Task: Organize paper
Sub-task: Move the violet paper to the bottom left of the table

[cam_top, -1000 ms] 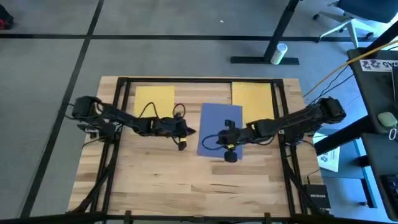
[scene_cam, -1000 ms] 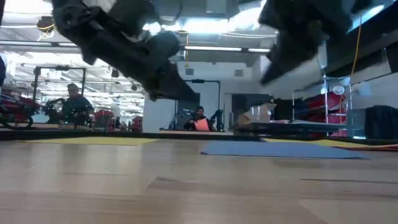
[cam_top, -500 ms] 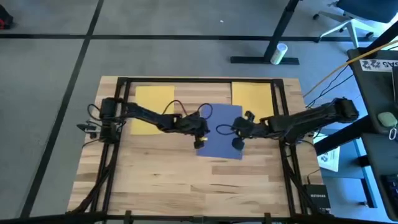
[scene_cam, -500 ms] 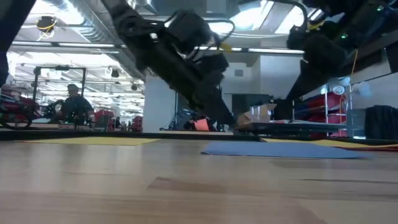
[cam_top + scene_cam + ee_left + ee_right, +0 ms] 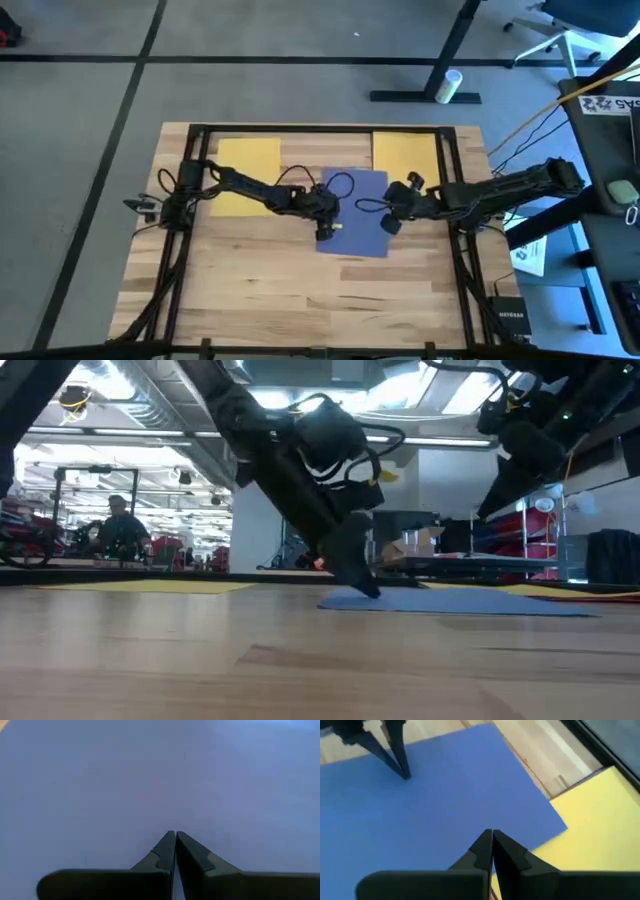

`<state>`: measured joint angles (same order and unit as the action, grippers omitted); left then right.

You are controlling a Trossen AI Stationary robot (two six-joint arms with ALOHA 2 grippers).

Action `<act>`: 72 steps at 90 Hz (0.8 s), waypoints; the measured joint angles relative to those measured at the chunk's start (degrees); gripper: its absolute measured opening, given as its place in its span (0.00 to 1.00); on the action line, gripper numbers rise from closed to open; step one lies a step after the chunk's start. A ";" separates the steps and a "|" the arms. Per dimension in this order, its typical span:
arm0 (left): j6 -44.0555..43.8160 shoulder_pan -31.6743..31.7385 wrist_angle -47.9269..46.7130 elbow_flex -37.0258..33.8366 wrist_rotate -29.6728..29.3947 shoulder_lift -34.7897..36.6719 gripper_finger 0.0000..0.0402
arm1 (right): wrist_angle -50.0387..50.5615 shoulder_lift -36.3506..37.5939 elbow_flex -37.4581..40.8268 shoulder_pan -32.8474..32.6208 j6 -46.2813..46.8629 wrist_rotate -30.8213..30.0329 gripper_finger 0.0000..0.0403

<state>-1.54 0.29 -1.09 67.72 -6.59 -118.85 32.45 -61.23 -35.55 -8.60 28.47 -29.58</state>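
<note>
Blue paper [image 5: 353,211] frame centre; your left gripper [image 5: 327,231], fingers closed, presses its left edge. Right gripper [image 5: 492,851] closed above. Dragging may buckle sheet.

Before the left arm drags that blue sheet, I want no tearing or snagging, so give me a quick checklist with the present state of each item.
1. Left gripper on the blue sheet: ok, its tips press down near the sheet's left edge.
2. Left fingers shut to a point: ok.
3. Right gripper clear of the sheet: cannot tell, it hangs over the right part with fingers shut; contact is unclear.
4. Blue sheet lying flat: ok in the low view.
5. Blue sheet free of others: not ok, its corner overlaps the right yellow sheet.
6. Left yellow sheet out of the way: ok, it lies apart.
</note>
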 joint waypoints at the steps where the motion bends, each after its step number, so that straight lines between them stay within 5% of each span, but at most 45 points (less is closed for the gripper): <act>1: -0.02 -0.24 -0.34 -0.01 -0.04 0.00 0.00 | 0.10 0.00 0.00 0.00 0.00 0.00 0.00; 72: -13.41 -12.89 -16.07 -3.61 -5.70 5.69 0.00 | 2.12 -0.04 0.00 0.00 -0.22 -0.02 0.00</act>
<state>-14.95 -12.59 -17.16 64.11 -12.29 -113.15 34.56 -61.28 -35.55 -8.60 28.25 -29.61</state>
